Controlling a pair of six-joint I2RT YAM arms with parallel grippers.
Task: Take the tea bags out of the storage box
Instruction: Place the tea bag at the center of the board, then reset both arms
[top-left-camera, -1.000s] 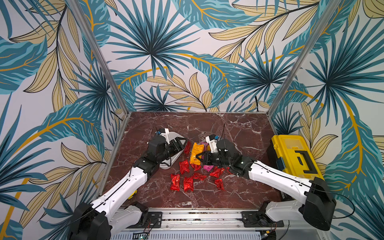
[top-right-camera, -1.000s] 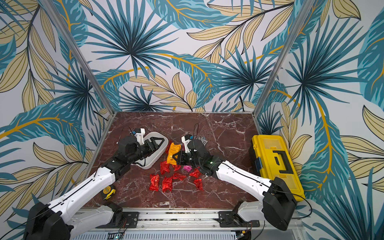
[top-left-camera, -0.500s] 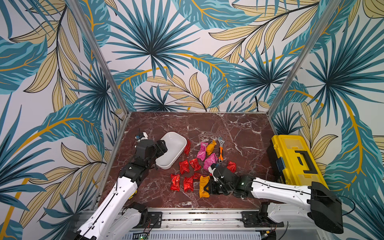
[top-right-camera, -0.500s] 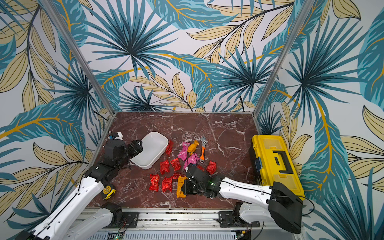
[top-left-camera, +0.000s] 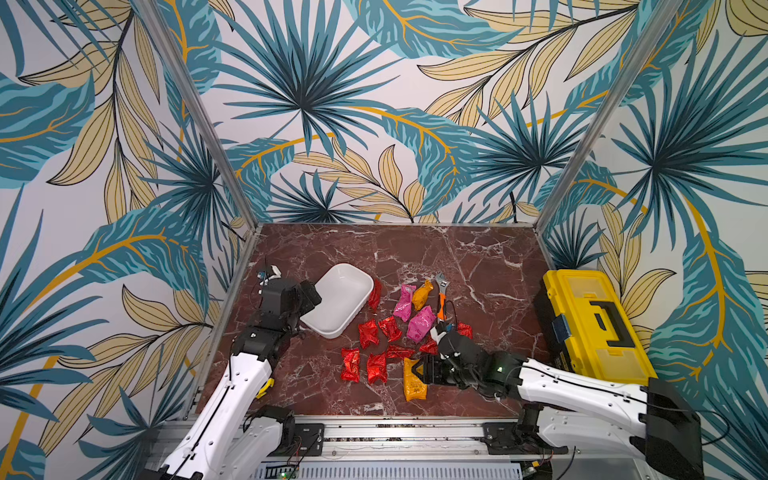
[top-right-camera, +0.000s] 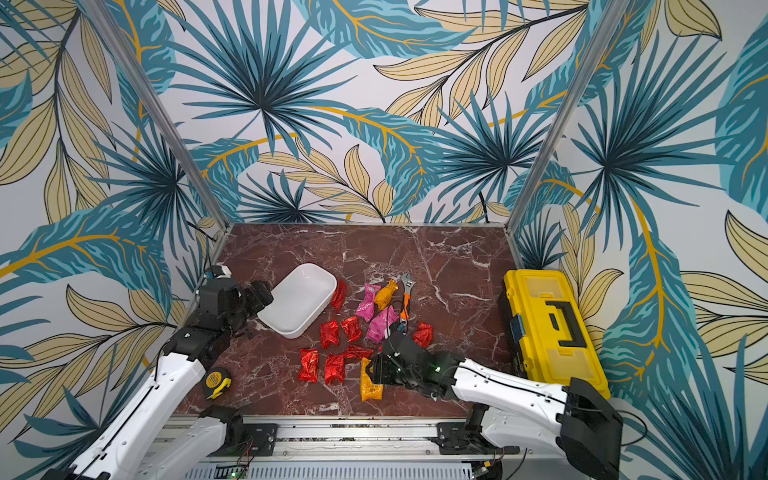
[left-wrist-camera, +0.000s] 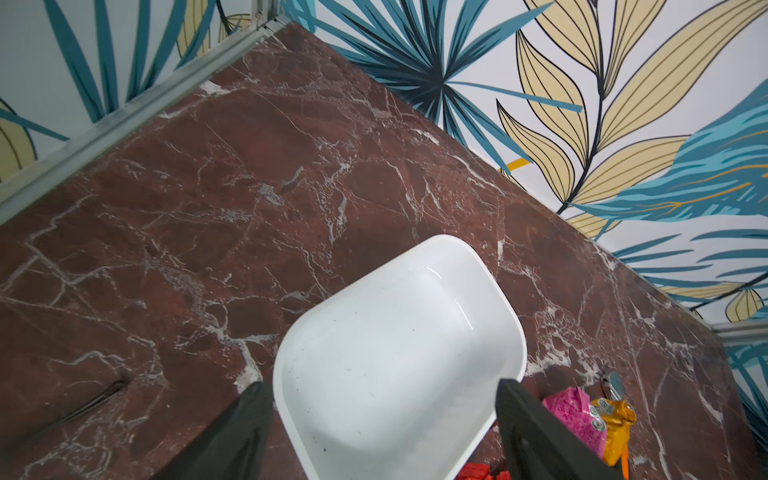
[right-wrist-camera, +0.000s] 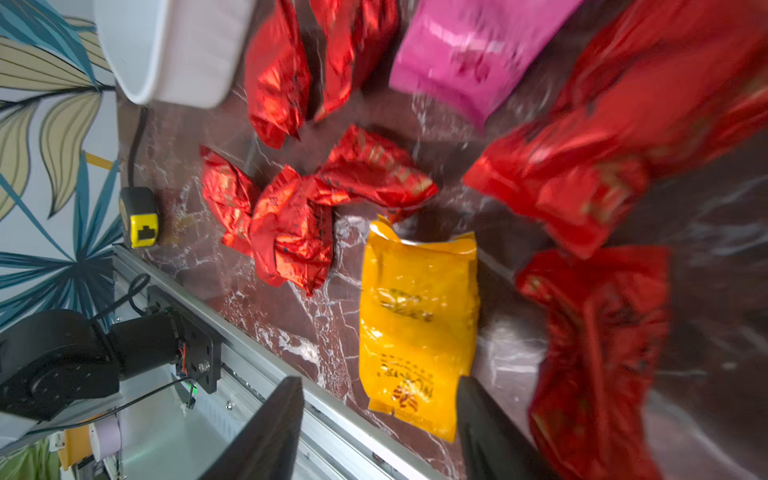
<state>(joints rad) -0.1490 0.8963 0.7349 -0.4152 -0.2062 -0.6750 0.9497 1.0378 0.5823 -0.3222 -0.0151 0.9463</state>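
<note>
**Box looks empty: back both end effectors off cleanly**

The storage box (top-left-camera: 338, 299) sits upright, open side up, on the worktop (top-left-camera: 478, 257), left of centre. Both top views and the left wrist view show its inside bare. The tea bags (top-left-camera: 376, 368) lie scattered on the worktop just to its right.

The box's long axis runs away from the robot, leaning right at the far end. Its left long side faces the left end effector (top-left-camera: 309, 293), whose jaws stand wide apart well above the worktop, clamping nothing. The right end effector (top-left-camera: 424, 370) is also spread open, low over the orange-yellow packet (right-wrist-camera: 417, 324). That packet lies flat, its long axis running from the front rail (top-left-camera: 395, 432) toward the red packets.

What remains looks like a withdrawal. The right arm should rise before moving sideways, jaws wide, so no finger drags the foil. The left should retreat away from the box's long side, so neither finger turns it.
</note>
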